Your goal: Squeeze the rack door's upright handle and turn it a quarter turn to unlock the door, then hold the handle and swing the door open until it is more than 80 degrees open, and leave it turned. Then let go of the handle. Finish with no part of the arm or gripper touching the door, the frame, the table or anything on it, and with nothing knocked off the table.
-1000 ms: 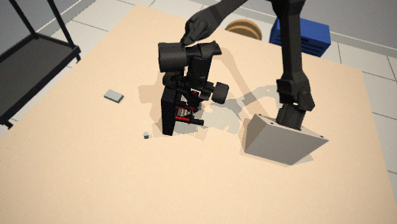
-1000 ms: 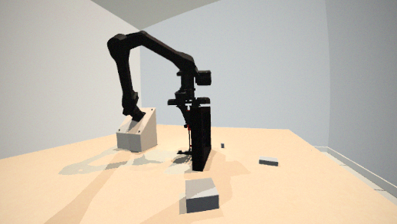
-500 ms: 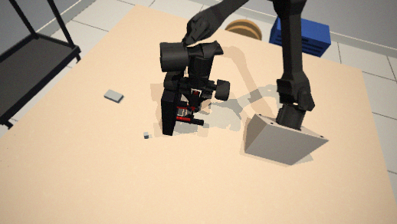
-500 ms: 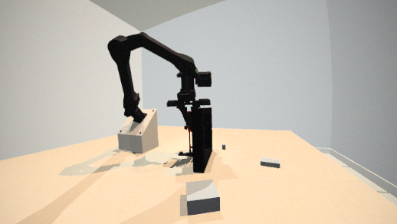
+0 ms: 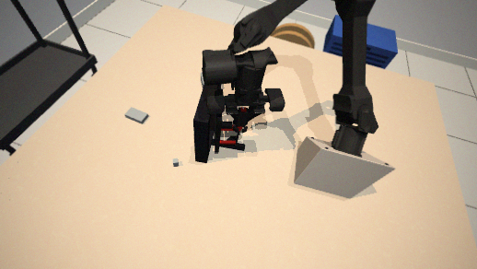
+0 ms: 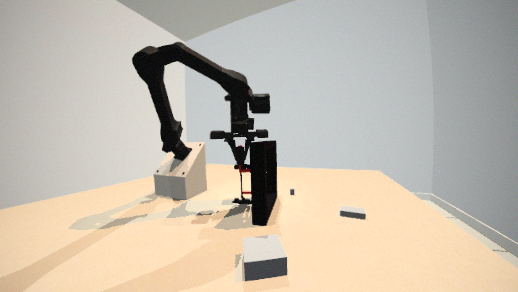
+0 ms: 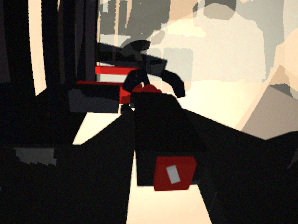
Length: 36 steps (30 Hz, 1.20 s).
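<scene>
The rack frame (image 5: 202, 138) (image 6: 264, 185) is a tall black box standing upright on the table. The door parts show at its side as dark bars (image 7: 94, 98) and red bars (image 5: 226, 142) (image 6: 246, 192) that stick out from it; the exact opening angle is hard to tell. My gripper (image 5: 239, 126) (image 6: 241, 164) (image 7: 156, 116) points down beside the frame and is shut on the upright handle (image 6: 240, 156) (image 7: 162, 120), which is dark with a red end bearing a white mark in the wrist view. The fingers partly hide the handle.
A small grey cube (image 5: 176, 162) (image 6: 292, 192) and a flat grey block (image 5: 136, 115) (image 6: 353, 212) lie beyond the rack. A larger grey block (image 6: 265, 257) lies nearer the exterior camera. The arm's grey wedge base (image 5: 343, 170) (image 6: 180, 180) stands on the rack's other side.
</scene>
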Each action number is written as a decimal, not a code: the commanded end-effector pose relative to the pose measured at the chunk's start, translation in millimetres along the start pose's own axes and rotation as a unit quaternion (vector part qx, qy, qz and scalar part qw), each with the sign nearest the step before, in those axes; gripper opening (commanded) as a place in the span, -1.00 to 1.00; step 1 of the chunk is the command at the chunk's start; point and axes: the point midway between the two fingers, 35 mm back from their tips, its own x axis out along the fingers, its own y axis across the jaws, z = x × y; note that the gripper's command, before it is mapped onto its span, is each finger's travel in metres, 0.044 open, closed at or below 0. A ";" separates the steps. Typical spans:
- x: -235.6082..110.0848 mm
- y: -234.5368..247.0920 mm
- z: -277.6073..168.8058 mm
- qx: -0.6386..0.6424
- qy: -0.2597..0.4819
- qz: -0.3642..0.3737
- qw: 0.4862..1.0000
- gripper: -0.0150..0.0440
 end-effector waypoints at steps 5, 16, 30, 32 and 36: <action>0.0 -11.1 5.1 -0.081 -0.003 0.002 0.997 -0.42; 0.3 -32.7 15.3 -0.181 -0.003 0.001 0.983 -0.42; 0.3 -56.1 34.4 -0.292 -0.004 0.000 0.956 -0.42; 0.3 -58.8 37.4 -0.306 -0.004 0.000 0.952 -0.42; 0.3 -64.1 43.5 -0.335 -0.004 0.000 0.942 -0.42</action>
